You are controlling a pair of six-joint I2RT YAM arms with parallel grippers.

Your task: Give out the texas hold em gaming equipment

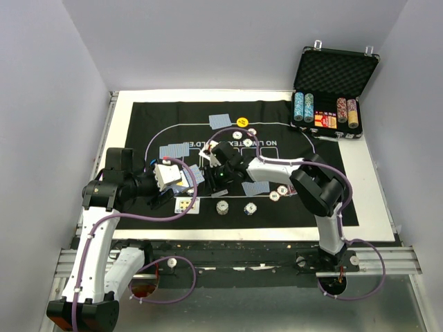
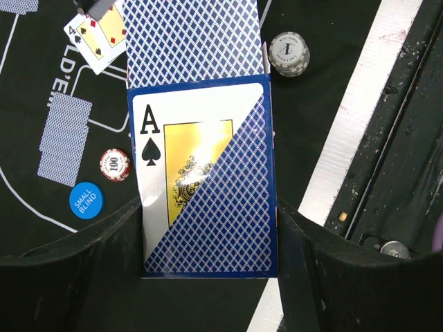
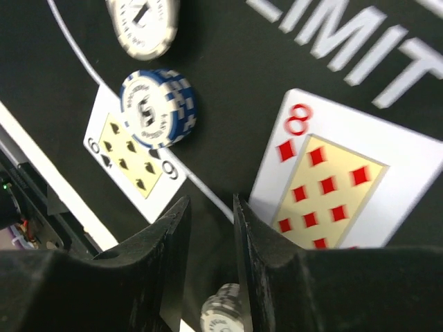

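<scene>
Item: left pincer point(image 2: 208, 228), clamped on a small blue-lattice card box printed with an ace of spades point(image 2: 201, 138). The box stands between the two black fingers point(image 2: 104, 270), held above the large black felt mat with white print point(image 1: 325, 207). A blue-lattice surface continues past the box's far end; I cannot tell whether it is a flap or a card.

Item: right pincer point(image 3: 212, 207), jaws part open with a clear gap between them and nothing seen in it. It hangs low over the middle of the mat.

Items on the mat, left wrist view:
- round blue disc lettered SMALL BLIND point(image 2: 86, 200)
- red-and-white speckled chip marked 100 point(image 2: 115, 164), just beside the disc
- grey speckled chip stack point(image 2: 288, 54), near the mat's edge
- several blue-backed face-down cards point(image 2: 64, 138)
- one face-up four point(image 2: 97, 34)

Items on the mat, right wrist view:
- face-up eight of diamonds point(image 3: 339, 187)
- face-up black six point(image 3: 128, 155), with a blue-and-white chip stack point(image 3: 158, 107) resting on its corner
- pale chip stack point(image 3: 142, 24), just beyond the six

Items, top view:
- round yellow disc point(image 1: 242, 122), near the mat's far edge
- open black foam-lined chip case point(image 1: 336, 83), at the far right corner of the white counter point(image 1: 374, 194)
</scene>
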